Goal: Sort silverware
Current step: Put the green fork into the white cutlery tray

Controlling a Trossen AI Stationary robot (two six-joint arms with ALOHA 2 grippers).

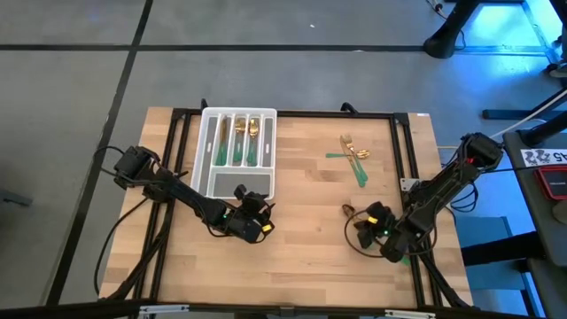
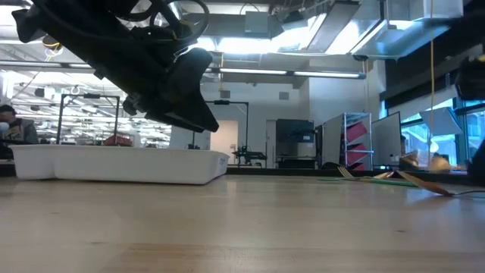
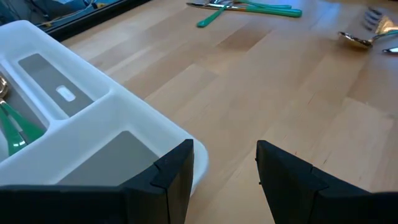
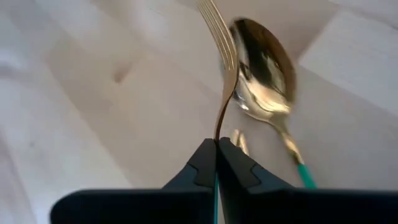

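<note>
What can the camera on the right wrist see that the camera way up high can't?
Only the right wrist view shows the right gripper shut on the thin gold neck of a green-handled fork, with a shiny gold spoon with a green handle lying just beside it on the table.

Only the high view shows the white plastic compartment tray holding sorted silverware, the open left gripper near its corner, and a small pile of gold and green silverware farther up the table.

Both show the light wooden table.
</note>
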